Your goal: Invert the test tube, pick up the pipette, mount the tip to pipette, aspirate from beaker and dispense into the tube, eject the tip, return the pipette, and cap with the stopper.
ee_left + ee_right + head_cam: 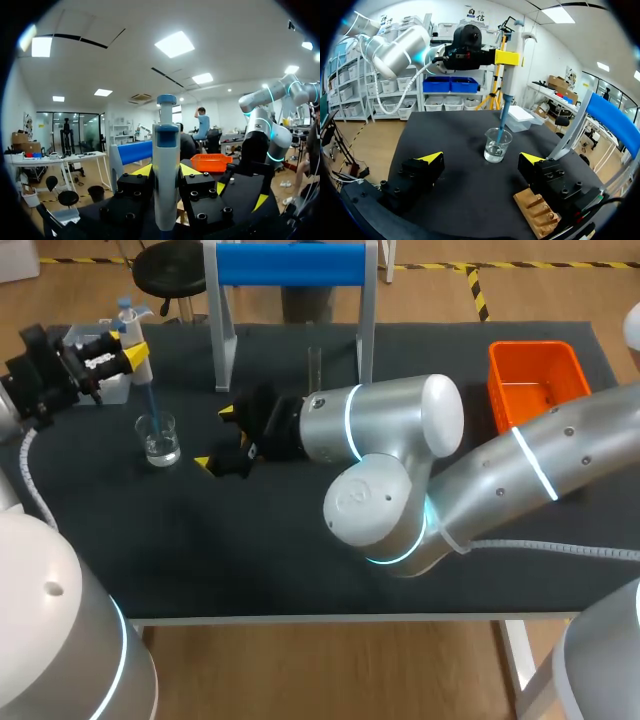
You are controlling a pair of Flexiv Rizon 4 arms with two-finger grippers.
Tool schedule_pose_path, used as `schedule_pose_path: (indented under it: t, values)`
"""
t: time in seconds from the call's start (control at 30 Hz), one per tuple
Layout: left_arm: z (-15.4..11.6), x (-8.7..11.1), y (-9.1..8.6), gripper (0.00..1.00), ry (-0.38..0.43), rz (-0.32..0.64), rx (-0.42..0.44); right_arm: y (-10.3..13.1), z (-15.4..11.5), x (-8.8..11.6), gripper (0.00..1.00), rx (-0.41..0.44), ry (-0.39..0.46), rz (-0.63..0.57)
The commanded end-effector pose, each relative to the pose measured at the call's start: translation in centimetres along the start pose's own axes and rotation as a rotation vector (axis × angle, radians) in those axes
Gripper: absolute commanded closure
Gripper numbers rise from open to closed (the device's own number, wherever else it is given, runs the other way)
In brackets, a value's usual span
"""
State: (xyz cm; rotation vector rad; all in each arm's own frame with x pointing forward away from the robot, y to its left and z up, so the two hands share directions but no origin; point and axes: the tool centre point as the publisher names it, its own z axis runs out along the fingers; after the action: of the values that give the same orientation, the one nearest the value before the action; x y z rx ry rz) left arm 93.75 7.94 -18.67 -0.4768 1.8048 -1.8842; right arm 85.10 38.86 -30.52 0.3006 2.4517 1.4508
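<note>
My left gripper (128, 352) is shut on the white pipette (135, 345), held upright at the table's left. The pipette's blue tip (150, 405) reaches down into the glass beaker (159, 439), which holds clear liquid. In the left wrist view the pipette (166, 175) stands clamped between the yellow-tipped fingers (142, 170). My right gripper (217, 436) is open just right of the beaker, with nothing between its fingers. In its own wrist view the beaker (497, 145) is ahead of the open right gripper (482, 159), with the blue tip (503, 117) inside it. A thin test tube (313, 365) stands upright behind my right arm.
A blue-topped rack (290, 265) on white legs stands at the back middle. An orange bin (535, 380) is at the back right. A white box (108, 390) sits behind the beaker at the far left. A notched wooden block (537, 212) lies by my right gripper's finger.
</note>
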Motion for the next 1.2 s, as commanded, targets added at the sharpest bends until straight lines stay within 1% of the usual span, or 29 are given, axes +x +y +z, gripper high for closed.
schedule_pose_path:
  t: [0.03,0.57,1.2]
  values:
    - [-0.1,-0.3,0.6,1.00,0.007,-0.004,0.007,0.0,0.1,0.1,0.00,0.001,-0.003,0.000]
    - [0.0,-0.6,1.8,1.00,0.004,-0.032,0.001,0.0,0.1,0.1,0.00,0.001,-0.003,0.000]
    - [-0.2,-0.5,2.0,1.00,-0.004,-0.041,-0.003,0.0,0.1,0.1,0.00,0.001,-0.003,0.000]
